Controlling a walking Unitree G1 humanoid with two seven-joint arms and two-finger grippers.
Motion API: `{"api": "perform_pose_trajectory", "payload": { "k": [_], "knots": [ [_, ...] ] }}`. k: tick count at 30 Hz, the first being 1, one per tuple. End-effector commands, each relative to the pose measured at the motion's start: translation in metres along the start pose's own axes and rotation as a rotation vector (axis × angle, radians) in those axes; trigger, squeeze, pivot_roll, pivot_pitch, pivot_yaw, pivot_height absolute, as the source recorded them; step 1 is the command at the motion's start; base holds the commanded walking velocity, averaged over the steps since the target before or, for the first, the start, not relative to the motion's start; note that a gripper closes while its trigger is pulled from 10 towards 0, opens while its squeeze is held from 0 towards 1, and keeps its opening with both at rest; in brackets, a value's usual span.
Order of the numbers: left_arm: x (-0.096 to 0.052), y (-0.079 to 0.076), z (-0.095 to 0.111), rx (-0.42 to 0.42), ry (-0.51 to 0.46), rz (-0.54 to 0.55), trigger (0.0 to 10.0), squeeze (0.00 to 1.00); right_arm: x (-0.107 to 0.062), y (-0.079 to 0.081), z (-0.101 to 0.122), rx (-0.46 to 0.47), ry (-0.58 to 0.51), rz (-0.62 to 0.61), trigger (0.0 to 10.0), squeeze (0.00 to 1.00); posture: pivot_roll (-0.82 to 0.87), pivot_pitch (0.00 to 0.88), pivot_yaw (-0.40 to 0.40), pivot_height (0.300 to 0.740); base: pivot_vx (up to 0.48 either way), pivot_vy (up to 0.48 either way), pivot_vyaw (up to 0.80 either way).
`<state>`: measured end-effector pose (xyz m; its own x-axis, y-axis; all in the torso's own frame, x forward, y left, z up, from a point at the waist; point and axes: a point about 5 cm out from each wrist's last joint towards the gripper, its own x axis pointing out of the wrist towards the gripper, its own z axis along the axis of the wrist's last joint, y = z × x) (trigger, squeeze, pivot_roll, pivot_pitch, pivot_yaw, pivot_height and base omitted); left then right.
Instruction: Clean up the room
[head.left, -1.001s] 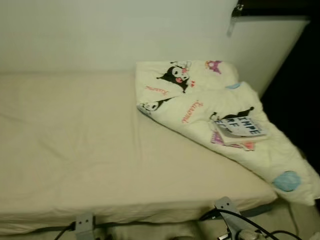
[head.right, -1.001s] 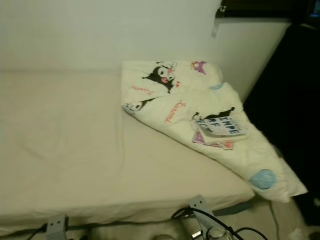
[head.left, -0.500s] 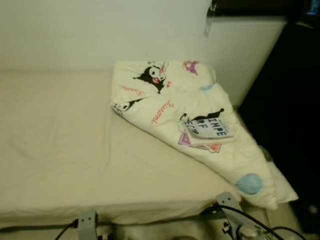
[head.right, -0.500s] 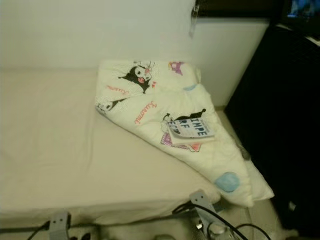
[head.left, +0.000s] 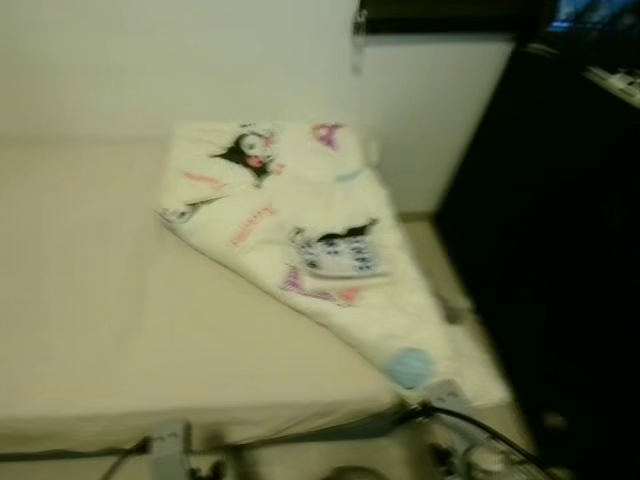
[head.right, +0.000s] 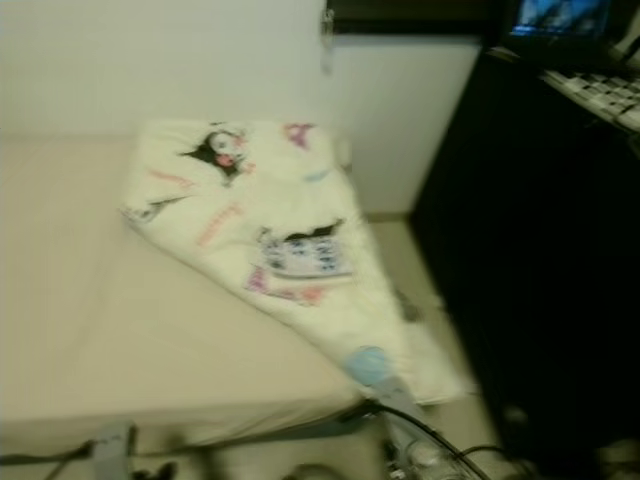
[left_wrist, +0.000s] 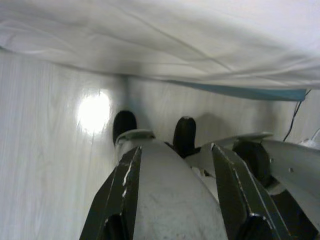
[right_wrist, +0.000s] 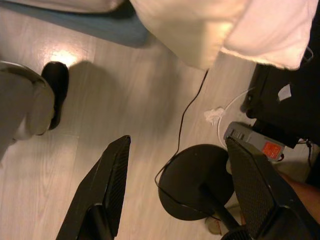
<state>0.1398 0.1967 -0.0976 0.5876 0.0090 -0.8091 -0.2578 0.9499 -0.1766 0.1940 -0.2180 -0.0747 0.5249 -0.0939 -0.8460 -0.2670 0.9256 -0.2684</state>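
Beside the bed, both grippers hang low over the pale floor with fingers spread and nothing between them.

Left gripper (left_wrist: 175, 200) points at the floor just under the bed's (head.left: 150, 330) edge, where the cream sheet overhangs; the right gripper (right_wrist: 180, 200) hovers over a black round base (right_wrist: 197, 182) with a thin cable (right_wrist: 187, 120) — a grey device with a red label (right_wrist: 252, 140) lies close by. On the bed's right side lies a folded cartoon-print blanket (head.left: 290, 220), its corner spilling off the bed toward the floor, and a book (head.left: 340, 258) rests on the blanket — blurred. Right of the bed stands a dark desk (head.right: 530, 250) carrying a keyboard (head.right: 600, 95).
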Motion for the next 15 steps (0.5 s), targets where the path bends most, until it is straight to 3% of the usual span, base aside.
{"api": "perform_pose_trajectory", "payload": {
  "k": [1, 6, 13, 15],
  "knots": [
    [-0.0031, 0.0053, -0.0094, -0.024, 0.03, 0.02, 10.0, 0.0, 0.0002, 0.0062, -0.0016, 0.011, 0.01, 0.019, 10.0, 0.0, -0.13, 0.0, 0.0, 0.74, 0.0, 0.0, 0.0],
    [-0.0027, 0.0023, -0.0097, -0.028, 0.028, 0.007, 10.0, 0.0, 0.0002, 0.0068, -0.0027, 0.003, 0.015, 0.023, 10.0, 0.0, -0.13, 0.0, -0.005, 0.74, 0.0, 0.0, 0.0],
    [-0.0025, 0.0036, -0.0086, -0.024, 0.023, 0.035, 10.0, 0.0, 0.0002, 0.007, -0.0027, 0.005, 0.018, 0.029, 10.0, 0.0, -0.13, 0.0, -0.014, 0.74, 0.0, -0.461, 0.0],
    [-0.0024, 0.0045, -0.0077, -0.036, 0.018, 0.044, 10.0, 0.0, 0.0002, 0.0071, -0.0025, 0.003, 0.017, 0.03, 10.0, 0.0, -0.13, 0.0, -0.015, 0.74, 0.0, 0.0, 0.0]
  ]
}}
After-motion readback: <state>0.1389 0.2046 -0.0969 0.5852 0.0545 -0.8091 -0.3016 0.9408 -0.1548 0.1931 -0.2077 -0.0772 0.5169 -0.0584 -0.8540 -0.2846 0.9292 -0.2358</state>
